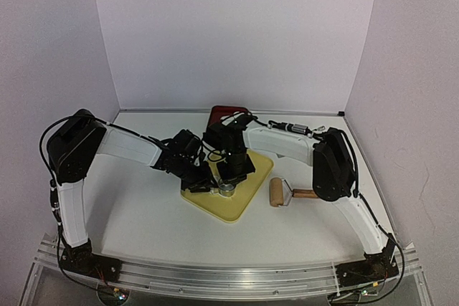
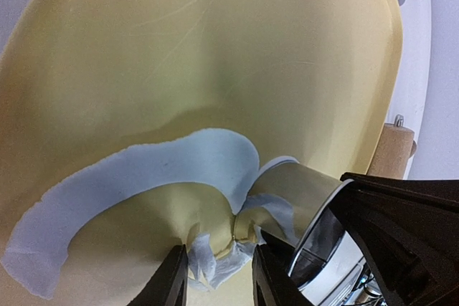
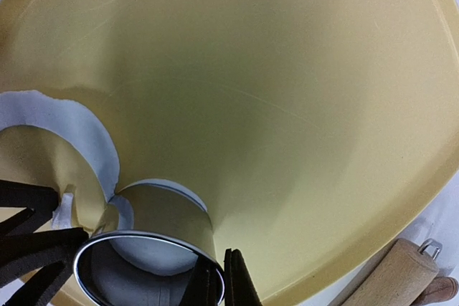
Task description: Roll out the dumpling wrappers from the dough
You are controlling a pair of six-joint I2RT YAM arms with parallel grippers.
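The left gripper [image 2: 219, 252] is lowered over the near-left edge of a pale yellow plastic cutting board [image 2: 215, 48], which sits in the middle of the white tabletop [image 1: 136, 206]. Its two black fingers [image 2: 172, 281] stand a narrow gap apart. A crumpled scrap of white dough [image 2: 214, 266] lies between them, touching at least the left finger. Whether they pinch it cannot be told.

A thin, curved strip of the same white dough [image 2: 143, 173] lies flat on the board, arcing out to the left and then back to the scrap. Just right of the scrap, a small shiny metal ring cutter [image 2: 297, 191] stands tilted on the board, and white dough shows inside it.

The right gripper [image 3: 219, 263] is closed tight on the ring's thin wall. Farther right, off the board's right edge, a wooden rolling pin [image 1: 276, 193] lies on the tabletop.
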